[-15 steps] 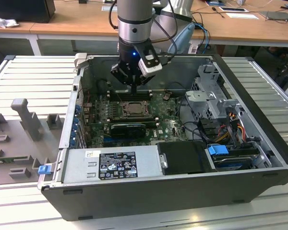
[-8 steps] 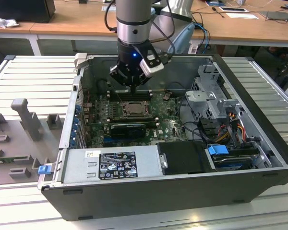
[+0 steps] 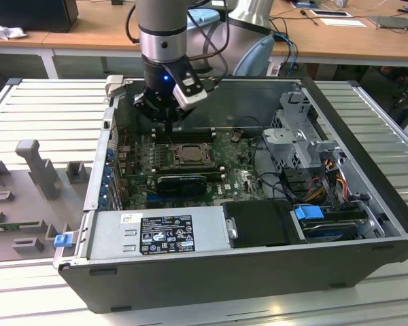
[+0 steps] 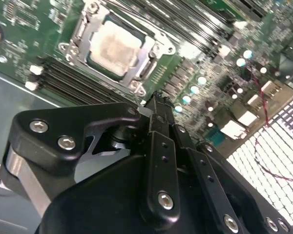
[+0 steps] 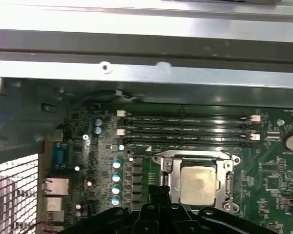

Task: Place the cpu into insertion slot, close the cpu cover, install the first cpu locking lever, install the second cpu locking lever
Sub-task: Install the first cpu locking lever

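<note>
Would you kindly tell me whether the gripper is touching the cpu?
Apart. In the second wrist view the gripper ends off a corner of the cpu cover, whose rim lies between it and the cpu.

One cpu (image 4: 115,48), one cpu cover (image 5: 228,183), one pincer (image 4: 158,97).

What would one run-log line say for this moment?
cpu: seated | cpu cover: down around it | gripper: jaws shut, empty, over motherboard

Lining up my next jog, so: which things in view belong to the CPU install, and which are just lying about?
Job:
cpu, seated in the socket
cpu cover, down around it
gripper, near the socket

Lying about:
memory slots
power supply box
drive cage
</note>
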Robot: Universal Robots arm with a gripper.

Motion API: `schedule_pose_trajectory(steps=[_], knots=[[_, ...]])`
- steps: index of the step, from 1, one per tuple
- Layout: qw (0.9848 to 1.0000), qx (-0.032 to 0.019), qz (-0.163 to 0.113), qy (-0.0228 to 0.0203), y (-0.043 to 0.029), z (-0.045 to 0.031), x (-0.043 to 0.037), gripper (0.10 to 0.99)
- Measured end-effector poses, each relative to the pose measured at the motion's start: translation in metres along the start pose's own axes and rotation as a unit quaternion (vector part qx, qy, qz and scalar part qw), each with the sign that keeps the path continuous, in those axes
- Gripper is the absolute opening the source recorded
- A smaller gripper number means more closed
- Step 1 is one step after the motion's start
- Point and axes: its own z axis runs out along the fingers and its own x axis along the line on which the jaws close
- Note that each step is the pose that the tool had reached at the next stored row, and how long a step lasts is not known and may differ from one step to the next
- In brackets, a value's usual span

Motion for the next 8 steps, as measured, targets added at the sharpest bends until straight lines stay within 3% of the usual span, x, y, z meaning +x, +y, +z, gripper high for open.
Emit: schedule_pose_trajectory(steps=[8], knots=[[1.0, -0.0002, 0.0, 0.0001, 0.0001, -0.0002, 0.0054, 0.106]])
